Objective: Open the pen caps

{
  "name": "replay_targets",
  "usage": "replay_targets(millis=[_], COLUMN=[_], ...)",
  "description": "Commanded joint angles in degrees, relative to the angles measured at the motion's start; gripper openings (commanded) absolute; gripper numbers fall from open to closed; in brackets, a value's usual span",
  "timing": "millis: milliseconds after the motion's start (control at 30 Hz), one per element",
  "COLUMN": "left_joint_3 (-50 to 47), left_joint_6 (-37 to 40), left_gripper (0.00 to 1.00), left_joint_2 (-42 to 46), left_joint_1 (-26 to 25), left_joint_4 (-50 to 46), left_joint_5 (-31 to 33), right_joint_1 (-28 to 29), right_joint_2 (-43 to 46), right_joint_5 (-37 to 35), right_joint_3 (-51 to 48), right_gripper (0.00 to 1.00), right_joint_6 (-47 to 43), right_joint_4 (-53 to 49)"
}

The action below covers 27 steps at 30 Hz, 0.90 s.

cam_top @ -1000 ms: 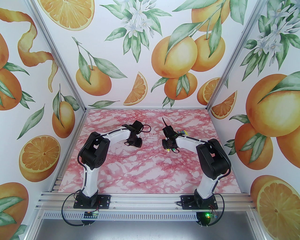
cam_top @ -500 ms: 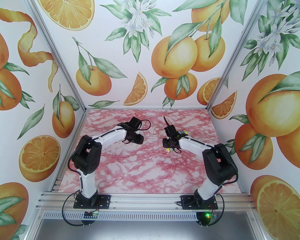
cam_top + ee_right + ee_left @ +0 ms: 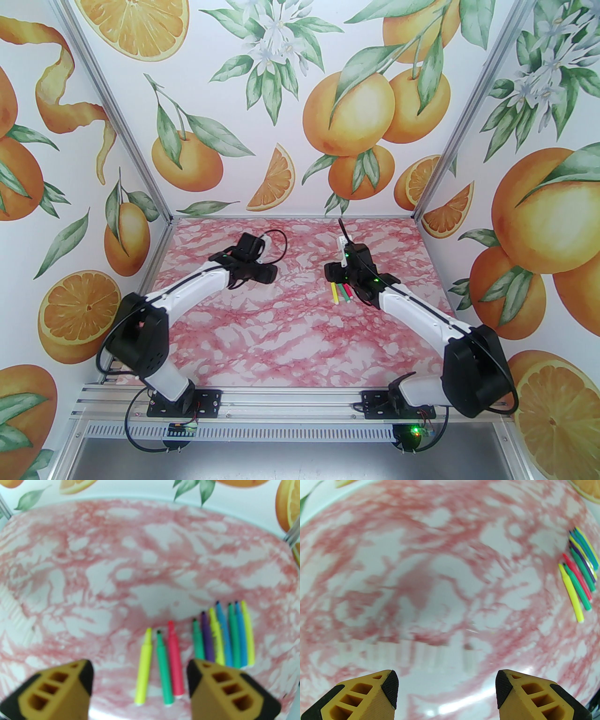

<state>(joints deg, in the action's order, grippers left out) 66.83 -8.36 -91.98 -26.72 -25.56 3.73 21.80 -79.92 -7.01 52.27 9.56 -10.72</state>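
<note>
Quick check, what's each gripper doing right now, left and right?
Left gripper: open, holding nothing.
Right gripper: open, holding nothing.

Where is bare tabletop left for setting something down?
Free: the table from its near edge up to the pens, and the left half except beneath the left gripper. Crowded: right of centre, where the pens lie in a row below the right gripper.

The pens (image 3: 207, 641) lie side by side on the counter (image 3: 93, 573), right of the middle. Three lie a little left of the rest.
</note>
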Motion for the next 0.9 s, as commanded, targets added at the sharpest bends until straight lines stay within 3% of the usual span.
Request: replay_targets(millis=[0, 100, 200, 500, 567, 667, 867], left_joint_3=[-5.2, -11.3, -16.3, -24.8, -27.7, -33.9, -38.4], left_joint_6=[2.9, 3.4, 3.1, 8.6, 9.3, 10.2, 12.5], left_gripper=[0.72, 0.73, 0.74, 0.76, 0.81, 1.00, 1.00], left_joint_2=[4.6, 7.3, 9.3, 10.2, 10.4, 11.3, 11.1], left_joint_1=[3.3, 7.4, 12.0, 18.5, 19.4, 20.4, 22.7], left_joint_4=[9.7, 17.3, 23.9, 35.9, 40.8, 53.2, 60.9], left_joint_5=[6.2, 7.8, 6.5, 10.0, 10.7, 13.1, 11.4], right_joint_1=[-2.9, -5.1, -7.7, -15.4, -16.3, -17.5, -19.3], right_joint_2=[1.8, 2.3, 3.1, 3.9, 3.3, 1.8, -1.4], right_joint_5=[-2.0, -2.9, -4.2, -5.3, -5.1, -5.1, -7.2], right_joint_3=[-0.9, -1.1, -3.5, -14.3, -16.5, -19.0, -24.4], right_gripper=[0.83, 0.88, 1.00, 1.00, 1.00, 1.00, 1.00], right_joint_6=[-1.8, -3.5, -4.6, -3.2, -2.6, -1.1, 0.0], right_joint_4=[5.3, 6.5, 10.0, 23.7, 27.8, 33.2, 44.8])
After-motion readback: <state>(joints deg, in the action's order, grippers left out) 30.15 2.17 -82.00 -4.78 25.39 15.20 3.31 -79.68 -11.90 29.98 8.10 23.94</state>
